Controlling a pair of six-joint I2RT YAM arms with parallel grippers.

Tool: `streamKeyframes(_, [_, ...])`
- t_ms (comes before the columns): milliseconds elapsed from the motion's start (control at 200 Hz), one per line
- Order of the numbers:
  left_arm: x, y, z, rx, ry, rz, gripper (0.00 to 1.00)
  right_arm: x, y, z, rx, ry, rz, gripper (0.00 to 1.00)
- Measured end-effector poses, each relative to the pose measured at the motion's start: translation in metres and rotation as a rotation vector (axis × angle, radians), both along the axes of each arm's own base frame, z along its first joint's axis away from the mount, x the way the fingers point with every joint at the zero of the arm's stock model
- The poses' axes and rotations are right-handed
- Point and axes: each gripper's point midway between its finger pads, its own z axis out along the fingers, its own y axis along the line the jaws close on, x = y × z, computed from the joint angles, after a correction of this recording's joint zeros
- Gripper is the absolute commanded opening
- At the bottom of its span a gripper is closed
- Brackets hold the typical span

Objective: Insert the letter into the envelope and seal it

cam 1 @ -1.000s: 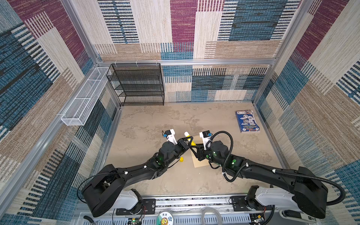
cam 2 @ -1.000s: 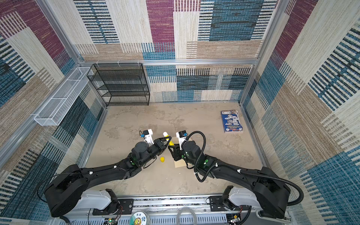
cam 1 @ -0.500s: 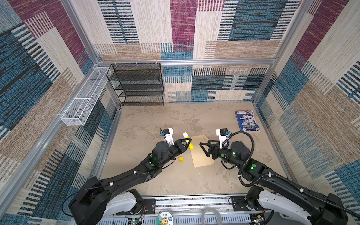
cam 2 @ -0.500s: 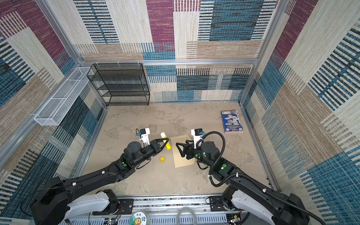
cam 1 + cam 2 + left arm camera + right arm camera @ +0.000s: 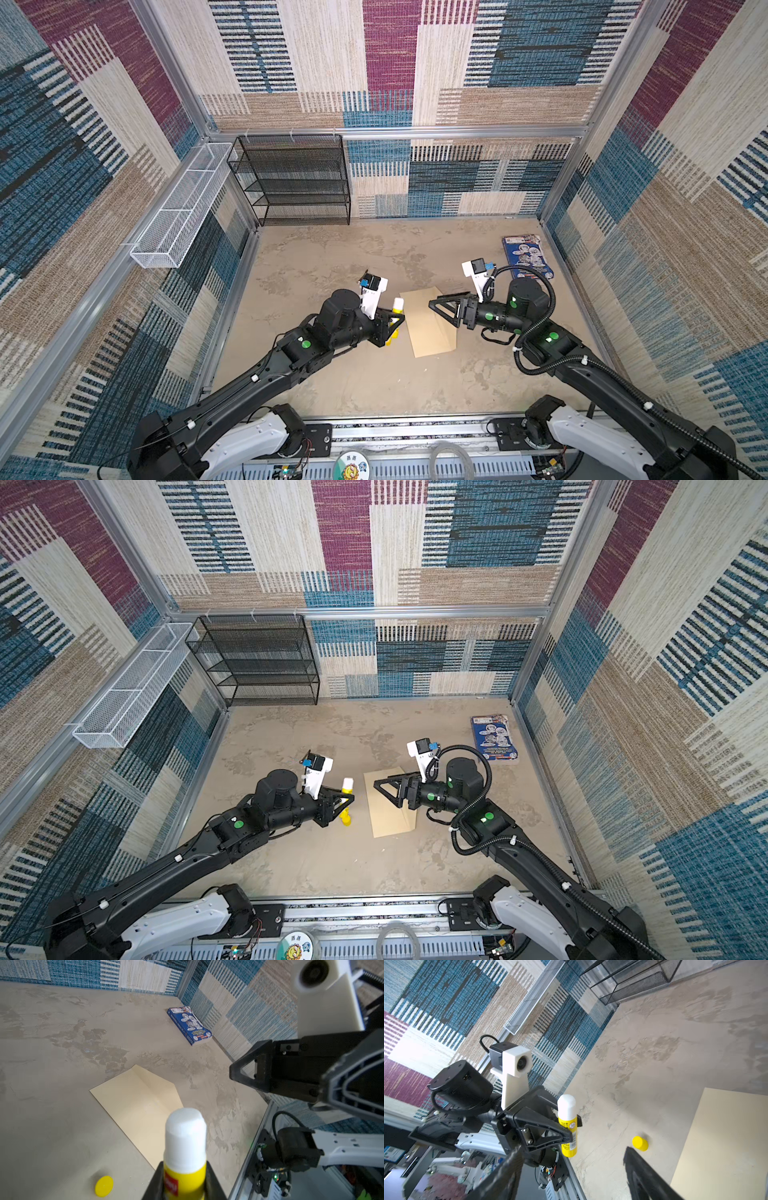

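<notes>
Bench (image 5: 332, 257): mottled beige, stone-look surface, ringed by patchwork walls of blue, maroon and tan.
Glue stick (image 5: 568, 1124): yellow body, white top end uncapped, roughly upright left of the bench's middle; it seems to hang clear of the surface.
Yellow cap (image 5: 104, 1186): small and round, lying on the bench near the stick's lower end.
Blue booklet (image 5: 527, 257): glossy, printed with round pictures, flat in the far right corner, close to the right wall.
Black mesh shelf rack (image 5: 257, 663): several tiers, standing against the back wall at the far left.
White wire basket (image 5: 178, 212): long and narrow, fixed to the left wall's rail.
</notes>
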Motion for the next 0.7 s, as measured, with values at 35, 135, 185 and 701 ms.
streamKeyframes(35, [-0.003,-0.001,-0.003,0.024,-0.007,-0.026,0.00,-0.003,0.002,-0.005,0.003,0.012,0.020,0.77])
streamKeyframes(135, [-0.007,-0.003,-0.009,0.075,-0.033,-0.071,0.00,-0.009,0.004,-0.016,0.006,0.043,0.062,0.78])
streamKeyframes(185, [-0.009,-0.004,-0.012,0.095,-0.042,-0.090,0.00,-0.013,0.006,-0.018,0.015,0.043,0.084,0.78])
streamKeyframes(701, [-0.024,-0.019,-0.013,0.165,-0.113,-0.208,0.00,-0.030,0.044,-0.041,-0.008,0.076,0.168,0.70])
